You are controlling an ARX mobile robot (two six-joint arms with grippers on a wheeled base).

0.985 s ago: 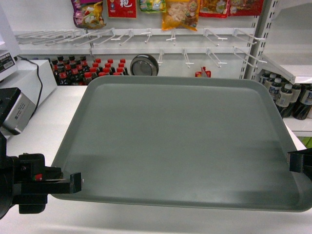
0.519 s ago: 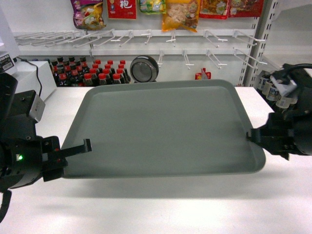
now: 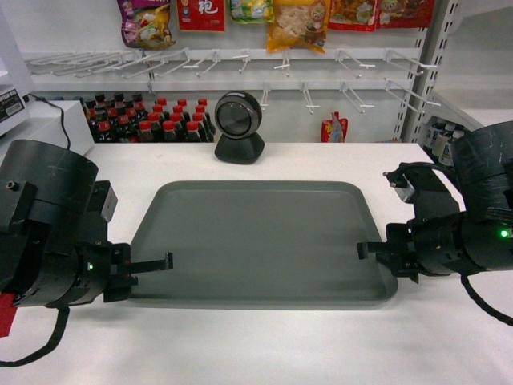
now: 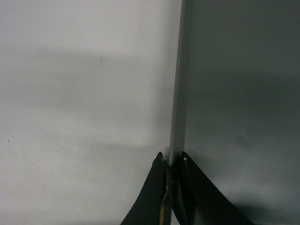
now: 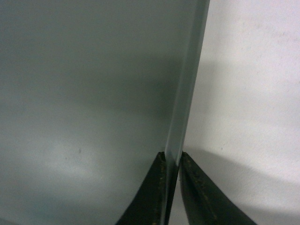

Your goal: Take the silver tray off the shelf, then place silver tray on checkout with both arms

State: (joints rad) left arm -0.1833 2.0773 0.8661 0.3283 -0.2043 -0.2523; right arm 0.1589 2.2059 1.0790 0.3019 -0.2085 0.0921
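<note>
The silver tray (image 3: pixel 264 241) lies flat and low on the white checkout (image 3: pixel 264 345), in front of the black scanner (image 3: pixel 238 120). I cannot tell whether its full weight rests on the counter. My left gripper (image 3: pixel 156 263) is shut on the tray's left rim; in the left wrist view the gripper (image 4: pixel 172 161) pinches the thin rim of the tray (image 4: pixel 239 93). My right gripper (image 3: pixel 370 249) is shut on the right rim, and in the right wrist view the gripper (image 5: pixel 172 159) clamps the edge of the tray (image 5: pixel 93 93). The shelf (image 3: pixel 481 115) is at the back right.
A white register (image 3: pixel 40 128) with a black cable stands at the back left. Behind the counter are rows of dark bottles (image 3: pixel 144 120), a wire-hook rack (image 3: pixel 240 60) and hanging snack bags (image 3: pixel 296 20). More bottles (image 3: pixel 439 132) stand under the shelf.
The tray has come down from a raised, tilted position close to the camera to flat and low on the counter. Both arms have lowered with it and still grip its rims.
</note>
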